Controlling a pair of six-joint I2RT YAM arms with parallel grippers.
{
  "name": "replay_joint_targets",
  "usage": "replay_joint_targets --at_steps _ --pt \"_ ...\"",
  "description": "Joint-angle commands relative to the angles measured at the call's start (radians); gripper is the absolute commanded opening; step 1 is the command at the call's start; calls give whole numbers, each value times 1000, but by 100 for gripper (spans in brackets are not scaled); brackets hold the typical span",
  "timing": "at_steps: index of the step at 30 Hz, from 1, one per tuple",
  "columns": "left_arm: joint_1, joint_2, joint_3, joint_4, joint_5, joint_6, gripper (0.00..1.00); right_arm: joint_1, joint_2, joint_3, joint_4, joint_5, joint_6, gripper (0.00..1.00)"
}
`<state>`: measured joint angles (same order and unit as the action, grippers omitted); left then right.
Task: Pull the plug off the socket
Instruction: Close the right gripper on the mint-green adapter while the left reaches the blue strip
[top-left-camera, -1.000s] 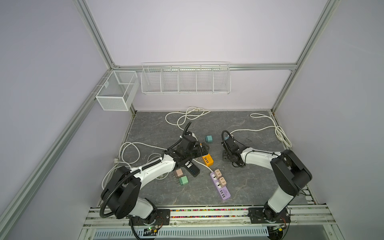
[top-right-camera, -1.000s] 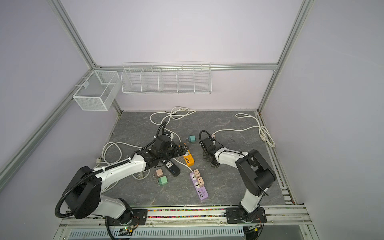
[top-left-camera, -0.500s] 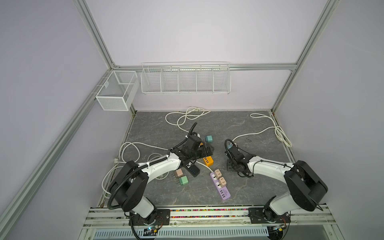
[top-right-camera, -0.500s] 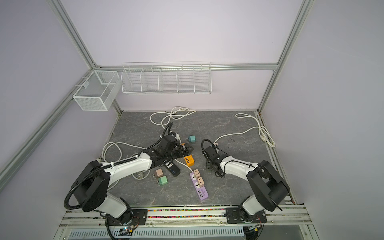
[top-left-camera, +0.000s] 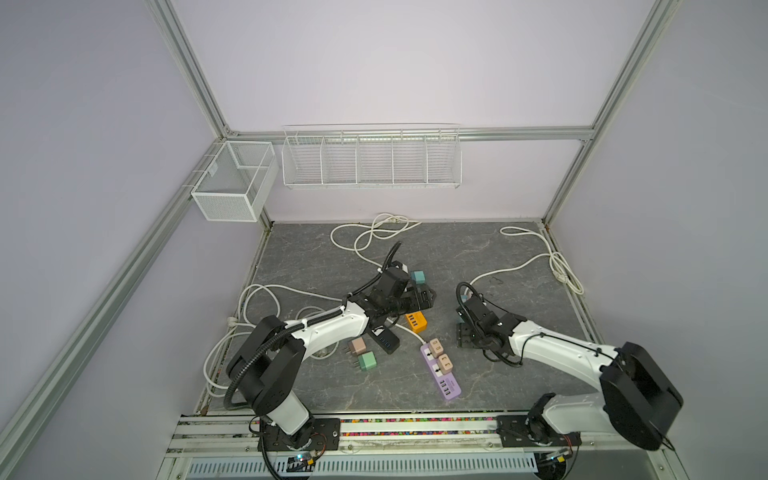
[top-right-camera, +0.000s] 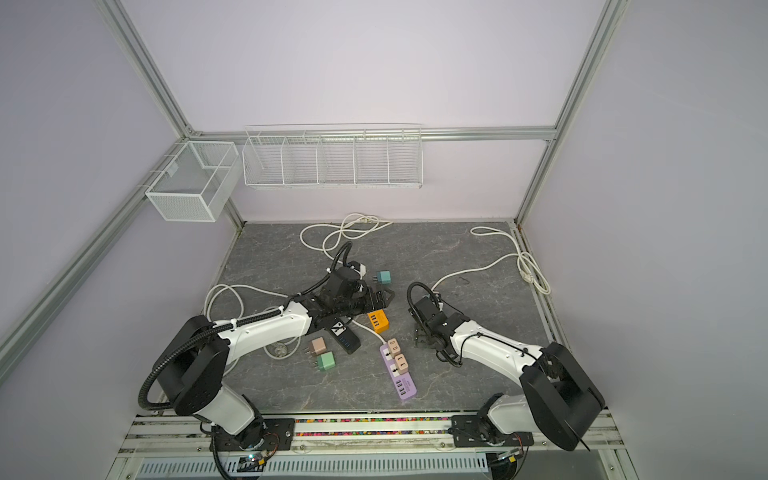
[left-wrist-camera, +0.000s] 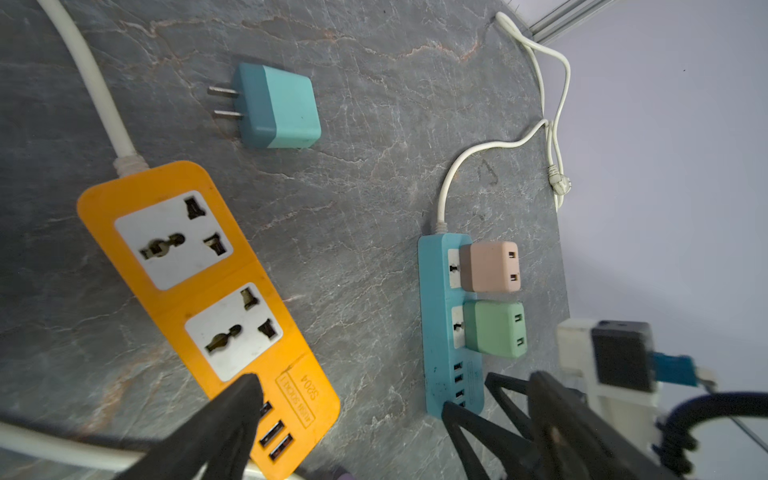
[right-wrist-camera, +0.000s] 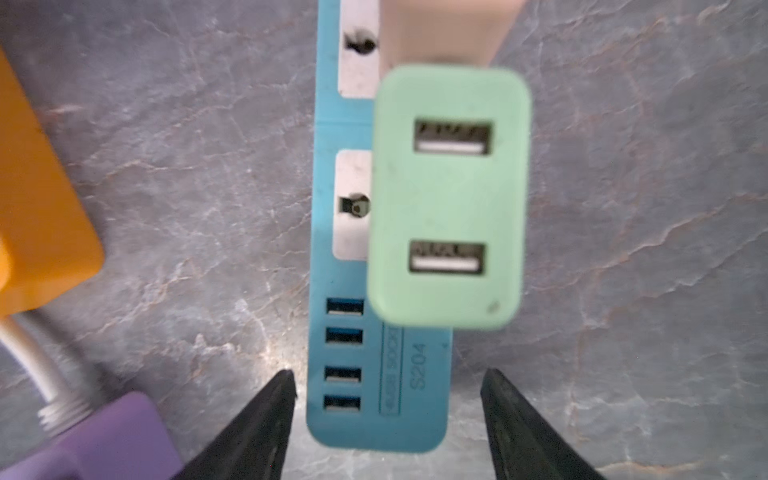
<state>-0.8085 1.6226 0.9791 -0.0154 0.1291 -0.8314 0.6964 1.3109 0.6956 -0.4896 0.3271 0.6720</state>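
Over the blue power strip (right-wrist-camera: 374, 432), the right gripper (right-wrist-camera: 388, 374) opens short of the green plug (right-wrist-camera: 449, 195)
Its fingers (right-wrist-camera: 257, 415) have just spread and now stand apart either side of the strip's end, holding nothing. The green plug sits in its socket (right-wrist-camera: 353, 208), so the pull looks yet to come. The left gripper (top-left-camera: 424, 298) waits by the orange strip (left-wrist-camera: 199, 282), fingers wide apart, empty

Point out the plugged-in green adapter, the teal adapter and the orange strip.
green adapter (right-wrist-camera: 449, 199): right wrist view, face between its USB ports.
teal adapter (left-wrist-camera: 278, 108): left wrist view, body centre.
orange strip (left-wrist-camera: 195, 291): left wrist view, band between sockets.
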Motion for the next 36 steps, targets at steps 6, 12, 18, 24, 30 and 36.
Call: replay_joint_targets --at_steps 6,12,18,24,30,36 --pt "-21 93 86 55 69 -37 90 -70 -105 108 -136 -33 -88 82" --pt "-50 171 139 81 95 -62 80 -111 -53 192 -176 -74 -152 83" --pt "-85 238 183 108 83 -84 71 -142 -4 236 -164 -76 -162 79" --pt "-114 319 227 130 109 -108 62 -179 70 252 -137 -108 -174 71" --pt "-131 376 250 141 134 -116 56 -202 120 255 -103 -128 -186 65" --pt "-140 413 271 151 148 -106 51 -222 155 252 -75 -165 -192 62"
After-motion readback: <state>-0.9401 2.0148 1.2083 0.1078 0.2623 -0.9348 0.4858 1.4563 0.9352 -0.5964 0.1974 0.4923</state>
